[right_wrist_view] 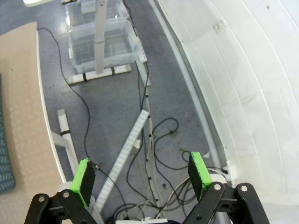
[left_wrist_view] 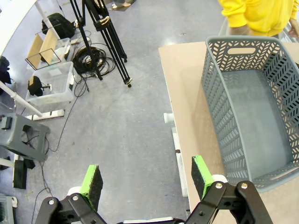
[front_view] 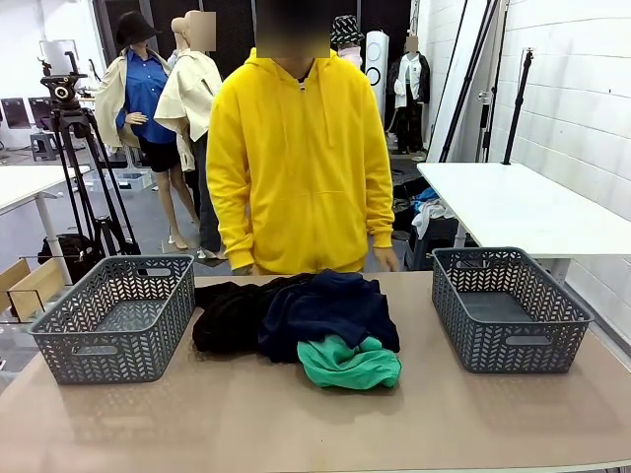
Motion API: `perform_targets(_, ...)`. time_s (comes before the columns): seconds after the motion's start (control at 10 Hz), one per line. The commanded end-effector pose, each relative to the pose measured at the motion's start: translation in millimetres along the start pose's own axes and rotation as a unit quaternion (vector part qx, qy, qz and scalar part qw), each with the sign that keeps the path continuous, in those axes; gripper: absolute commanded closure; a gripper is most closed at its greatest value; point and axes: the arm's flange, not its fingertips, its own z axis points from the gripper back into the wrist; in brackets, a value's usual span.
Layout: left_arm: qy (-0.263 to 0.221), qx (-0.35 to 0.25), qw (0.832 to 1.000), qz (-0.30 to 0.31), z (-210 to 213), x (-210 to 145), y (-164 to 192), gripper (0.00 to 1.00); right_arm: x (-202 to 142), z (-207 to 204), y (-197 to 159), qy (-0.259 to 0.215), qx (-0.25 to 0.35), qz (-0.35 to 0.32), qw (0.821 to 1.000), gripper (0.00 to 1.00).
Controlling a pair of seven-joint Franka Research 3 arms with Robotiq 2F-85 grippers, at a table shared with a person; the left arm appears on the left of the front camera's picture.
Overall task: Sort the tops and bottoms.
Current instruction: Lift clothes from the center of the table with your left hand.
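Nearest to the robot, the left claw (left_wrist_view: 145, 181) hung with its jaws wide apart and nothing between the green pads. Under it was the floor (left_wrist_view: 117, 130) just beside the edge of the desk (left_wrist_view: 184, 88), with the left basket (left_wrist_view: 218, 116) a little further in. The right claw (right_wrist_view: 141, 176) was released in the same way, empty, above a floor with cables at the other end of the desk.

On the desk, in the middle, the tops and bottoms lay in one pile. The green garment (front_view: 350, 363) was at the near right corner of it. The navy garment (front_view: 330, 307) lay behind it and partly over it, and the black garment (front_view: 229, 315) touched the navy one on the left. The left basket and the right basket (front_view: 503, 345) stood close to the pile, one at each side, and both had nothing inside. Behind the pile a person (front_view: 301, 168) in a yellow hoodie stood at the far edge.

I judge that the sorting had not begun and that the step in hand was the first reach. The next move probably asks one claw to come to the middle, lower onto the green garment and pinch only that cloth, because the folds overlap and the navy one could be dragged along.
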Motion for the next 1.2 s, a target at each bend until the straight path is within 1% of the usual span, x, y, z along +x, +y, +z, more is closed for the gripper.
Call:
perform_targets(0.0, -0.001, -0.001, 1.000, -0.001, 0, -2, 2, 0.00, 0, 0, -1, 0.003, 0.001, 0.005, 1.000, 0.00)
perform_targets(0.1, 0.000, 0.000, 1.000, 0.000, 0, 0, 0, 0.00, 0, 0, -1, 0.003, 0.001, 0.005, 1.000, 0.00)
perform_targets(0.2, -0.019, 0.010, 1.000, 0.009, 8, 13, -7, 0.00, 0, 0, -1, 0.003, 0.001, 0.005, 1.000, 0.00)
perform_targets(0.3, -0.063, -0.013, 0.998, -0.010, 21, 38, -16, 0.00, 0, 0, -1, 0.003, 0.001, 0.005, 1.000, 0.00)
perform_targets(0.4, -0.105, -0.032, 0.993, -0.038, 39, 64, -29, 0.00, 0, 0, -1, 0.003, 0.001, 0.005, 1.000, 0.00)
perform_targets(0.5, -0.154, -0.044, 0.983, -0.086, 63, 101, -54, 0.00, 0, 0, -1, 0.003, 0.001, 0.005, 1.000, 0.00)
perform_targets(0.7, -0.202, -0.090, 0.962, -0.158, 87, 148, -109, 0.00, 0, 0, -1, 0.003, 0.001, 0.005, 1.000, 0.00)
perform_targets(0.8, -0.207, -0.152, 0.948, -0.186, 97, 167, -144, 0.00, 0, 0, -1, 0.003, 0.001, 0.005, 1.000, 0.00)
perform_targets(0.9, -0.206, -0.188, 0.933, -0.226, 96, 180, -187, 0.00, 0, 0, -1, 0.003, 0.001, 0.005, 1.000, 0.00)
perform_targets(1.0, -0.188, -0.240, 0.919, -0.252, 90, 185, -224, 0.00, 0, 0, -1, 0.003, 0.001, 0.005, 1.000, 0.00)
perform_targets(1.1, -0.176, -0.257, 0.912, -0.265, 79, 186, -259, 0.00, 0, 0, -1, 0.003, 0.001, 0.005, 1.000, 0.00)
